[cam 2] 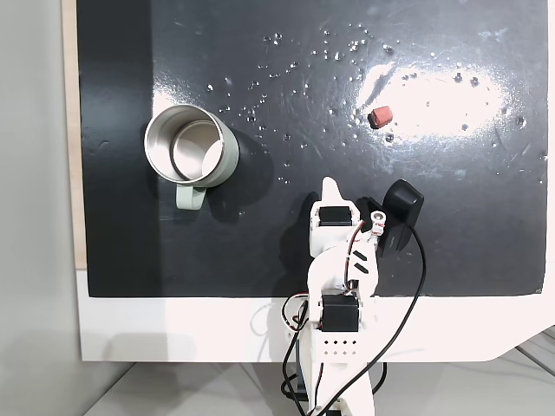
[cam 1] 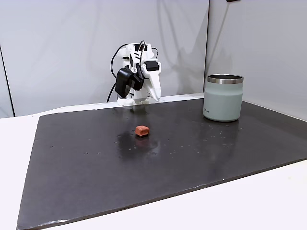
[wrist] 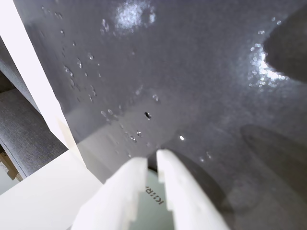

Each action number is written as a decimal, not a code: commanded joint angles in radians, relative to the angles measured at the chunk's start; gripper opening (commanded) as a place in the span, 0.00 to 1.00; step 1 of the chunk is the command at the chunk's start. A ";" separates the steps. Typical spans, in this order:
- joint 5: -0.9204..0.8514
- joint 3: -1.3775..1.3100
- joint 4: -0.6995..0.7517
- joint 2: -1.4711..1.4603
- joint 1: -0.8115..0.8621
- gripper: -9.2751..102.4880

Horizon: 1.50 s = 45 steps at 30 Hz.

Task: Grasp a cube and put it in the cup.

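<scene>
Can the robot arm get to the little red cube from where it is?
Probably yes: the cube sits alone on the dark mat, nothing between it and the gripper.

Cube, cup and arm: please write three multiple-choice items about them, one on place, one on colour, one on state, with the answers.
1. Where is the cube?
A. In the cup
B. On the dark mat, apart from the cup
C. Between the fingers

2. What colour is the cube?
A. Reddish-brown
B. Blue
C. Yellow

3. How is the cup?
A. Lying on its side
B. Upside down
C. Upright with its mouth open

Answers:
1 B: the cube lies alone on the mat, far from the cup.
2 A: it looks reddish-brown in both fixed views.
3 C: a fixed view from above looks into its open mouth past the steel rim.
</scene>
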 commanded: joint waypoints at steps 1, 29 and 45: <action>0.009 -0.005 -0.040 0.012 -0.017 0.08; -0.060 -0.219 0.067 -0.026 -0.006 0.08; -0.233 -0.917 0.193 -0.692 0.133 0.08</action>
